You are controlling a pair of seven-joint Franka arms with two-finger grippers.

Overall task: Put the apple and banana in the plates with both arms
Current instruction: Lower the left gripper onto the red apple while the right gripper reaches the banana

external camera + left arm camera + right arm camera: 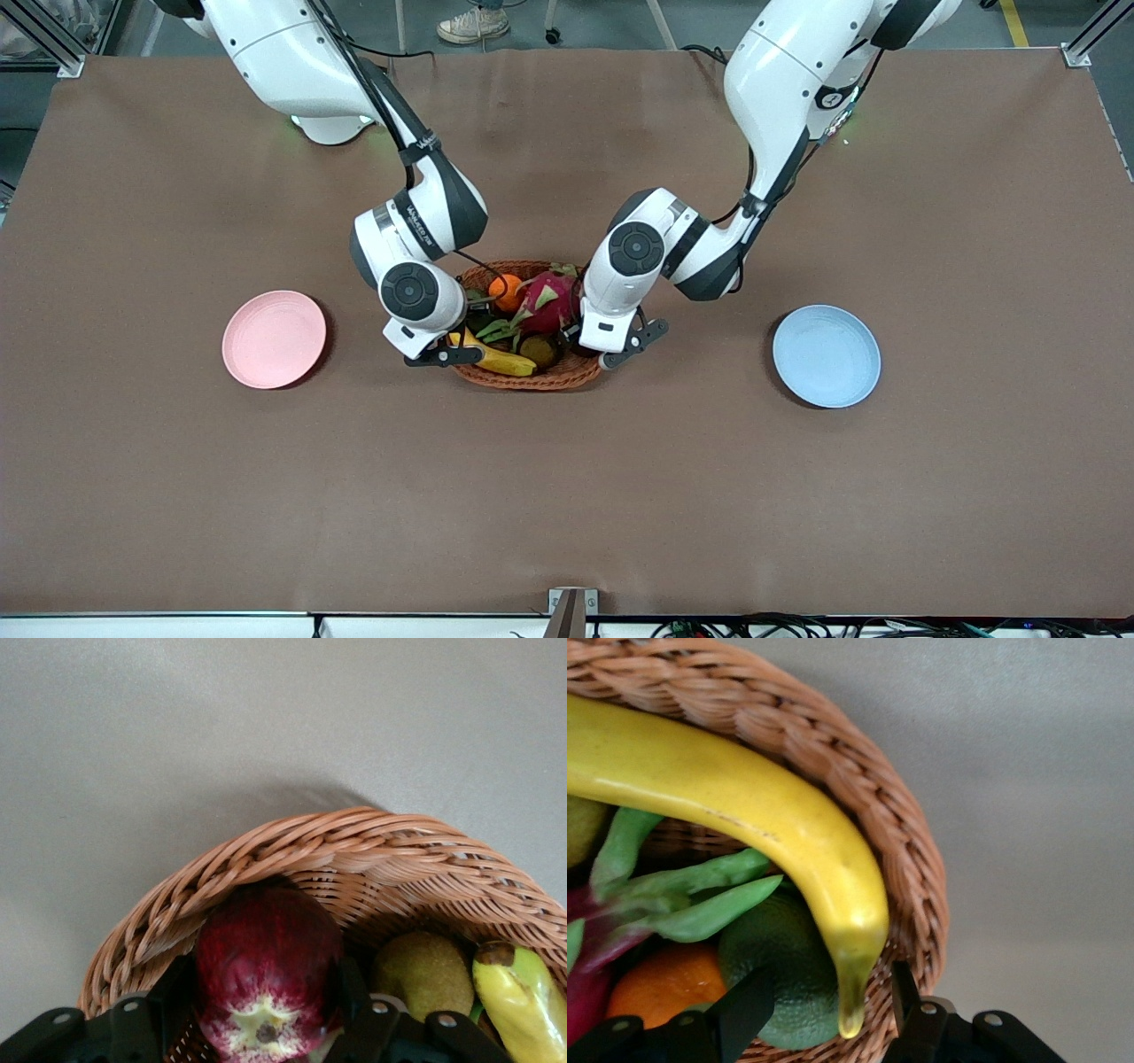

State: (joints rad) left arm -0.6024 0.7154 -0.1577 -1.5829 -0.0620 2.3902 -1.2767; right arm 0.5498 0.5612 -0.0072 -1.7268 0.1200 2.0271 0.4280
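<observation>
Because both fruits lay in the oval brown wicker basket (532, 377), both arms had reached into it; the left gripper (266, 1028) stood at the basket's 3 o'clock end, its fingers (168, 997) spread with the small dark-red apple (266, 979) between them, seemingly touching; the right gripper (824, 1010) stood at 9 o'clock, fingers (744, 1005) spread around the long yellow banana's (726, 797) dark tip, not yet pinching; the pale pink plate (274, 339) and light blue plate (827, 355) waited at 9 and 3 o'clock.
</observation>
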